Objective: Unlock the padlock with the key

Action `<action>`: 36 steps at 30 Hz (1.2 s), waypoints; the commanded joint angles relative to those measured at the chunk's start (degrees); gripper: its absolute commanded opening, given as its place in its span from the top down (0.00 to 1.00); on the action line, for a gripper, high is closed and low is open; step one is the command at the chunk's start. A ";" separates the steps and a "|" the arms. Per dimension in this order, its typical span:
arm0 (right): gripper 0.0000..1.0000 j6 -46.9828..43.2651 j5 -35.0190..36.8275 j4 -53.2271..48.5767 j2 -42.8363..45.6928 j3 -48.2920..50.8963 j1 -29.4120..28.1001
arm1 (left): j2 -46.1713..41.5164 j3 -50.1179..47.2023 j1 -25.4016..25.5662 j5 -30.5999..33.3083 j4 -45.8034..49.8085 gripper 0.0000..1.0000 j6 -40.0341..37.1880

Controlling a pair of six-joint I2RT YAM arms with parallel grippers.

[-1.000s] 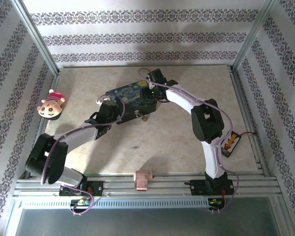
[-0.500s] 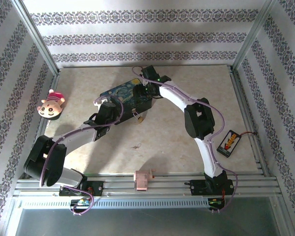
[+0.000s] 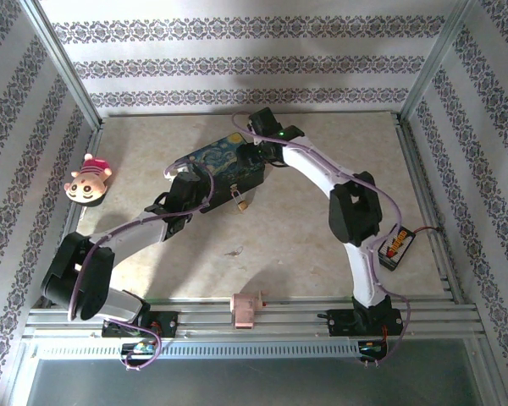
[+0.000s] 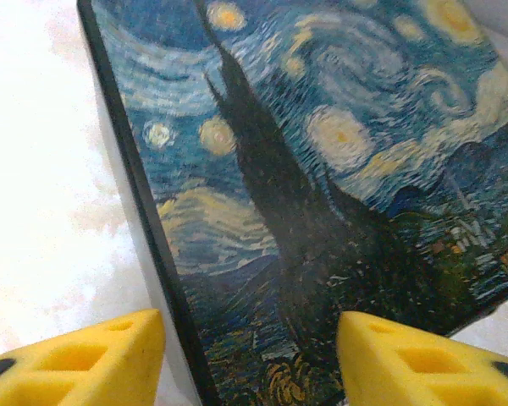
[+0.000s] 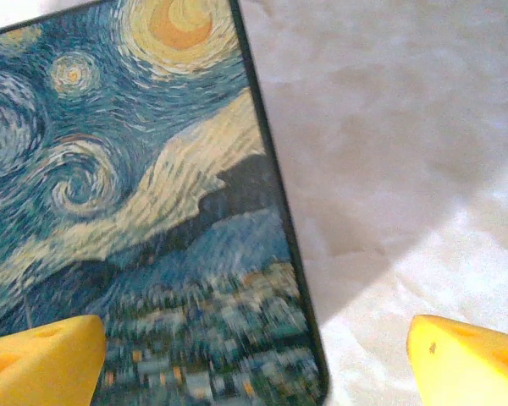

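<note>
left end effector (image 4: 250,351) near tiny brass padlock (image 3: 241,202) (silvery shackle)

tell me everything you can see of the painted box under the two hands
The flat rectangular box with a swirling blue-and-yellow night-sky painting on its lid lies at an angle on the pale table, its lid apparently shut. The print shows yellow stars and a dark cypress, and the rim is thin and black. The left hand hangs open astride one black edge and the right hand open astride another. Contact cannot be told.
</note>
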State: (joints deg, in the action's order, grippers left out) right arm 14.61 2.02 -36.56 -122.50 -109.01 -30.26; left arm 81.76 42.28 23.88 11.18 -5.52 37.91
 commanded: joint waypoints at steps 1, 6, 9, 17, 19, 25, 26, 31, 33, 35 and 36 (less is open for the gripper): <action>0.08 -0.63 4.88 1.47 7.37 5.76 -0.65 | -3.58 0.12 -1.04 0.47 0.05 0.38 -0.47; 0.10 1.74 8.98 4.17 16.23 17.37 -4.07 | -8.19 -0.44 -1.58 1.26 3.24 0.18 -1.21; 0.14 2.36 11.59 5.56 20.85 25.30 -7.87 | -11.75 -1.12 -1.93 1.50 6.10 0.00 -2.81; 0.33 6.34 8.16 3.01 26.41 37.66 -21.11 | -20.76 -4.08 -3.29 2.70 17.14 0.01 -6.22; 0.36 7.73 4.87 2.57 25.17 38.23 -23.57 | -22.48 -5.36 -3.33 2.59 18.36 0.01 -5.77; 0.49 10.35 -1.36 2.61 19.72 38.00 -27.04 | -26.37 -9.19 -3.56 2.05 18.54 0.01 -2.91; 0.51 10.52 -2.15 2.67 18.92 37.86 -27.04 | -26.82 -9.64 -3.58 1.95 18.31 0.01 -2.55; 0.58 11.21 -6.90 4.57 16.62 38.25 -27.02 | -27.35 -10.64 -3.59 1.61 17.57 0.01 -1.61; 0.62 11.40 -7.82 4.91 15.78 38.43 -27.04 | -27.04 -10.81 -3.66 1.58 17.17 0.01 -1.46; 0.64 11.61 -8.46 5.33 15.17 38.65 -27.04 | -26.55 -10.91 -3.72 1.45 16.79 0.01 -1.22; 0.65 11.73 -8.76 5.65 14.87 38.78 -27.04 | -26.26 -10.98 -3.68 1.32 16.52 0.01 -1.04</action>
State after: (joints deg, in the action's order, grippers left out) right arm 25.36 -4.12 -32.18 -106.59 -71.00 -57.23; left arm 55.33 32.23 20.88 12.51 11.14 35.64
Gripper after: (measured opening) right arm 0.355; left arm 0.992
